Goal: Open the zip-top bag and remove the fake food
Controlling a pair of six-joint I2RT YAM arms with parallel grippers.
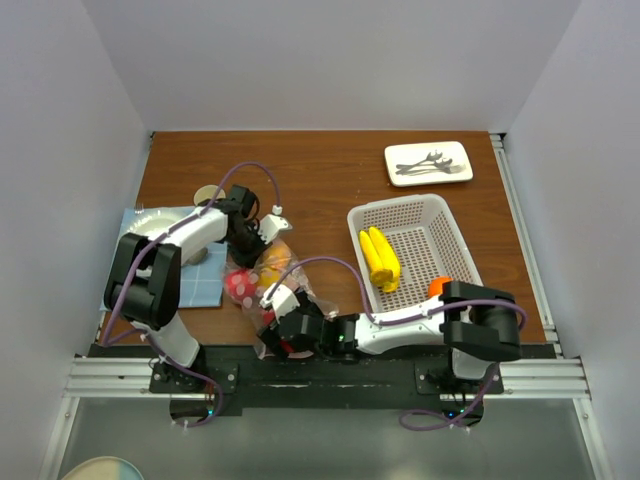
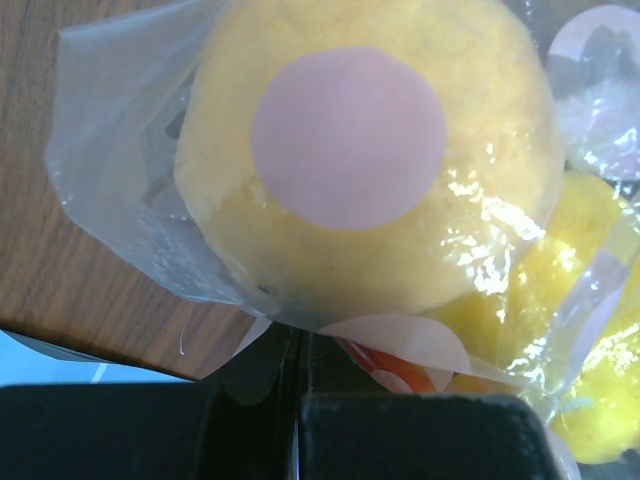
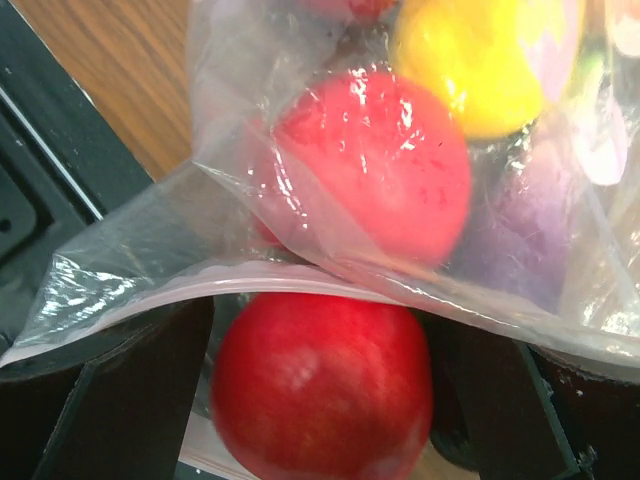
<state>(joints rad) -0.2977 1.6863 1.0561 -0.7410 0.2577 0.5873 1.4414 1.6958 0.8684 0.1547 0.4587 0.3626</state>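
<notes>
Near the front edge of the table (image 1: 330,170), the left tool (image 1: 268,236) is pinching the clear crinkly zip-top bag (image 1: 262,285) while the right tool (image 1: 275,322) is gaping wide around a round red plastic apple (image 3: 320,385) at its mouth, probably needing to close and withdraw.

Three plain, pale walls (image 1: 330,60) are closing in around a brown wood-grain table (image 1: 330,170), which is filling the middle of the overhead view. A metal rail (image 1: 522,240) is running along the table's right edge, and a silver frame (image 1: 100,378) is crossing its near edge. Below that, a grey floor (image 1: 330,445) is showing. Soft, even light is falling across everything, casting only faint shadows.
</notes>
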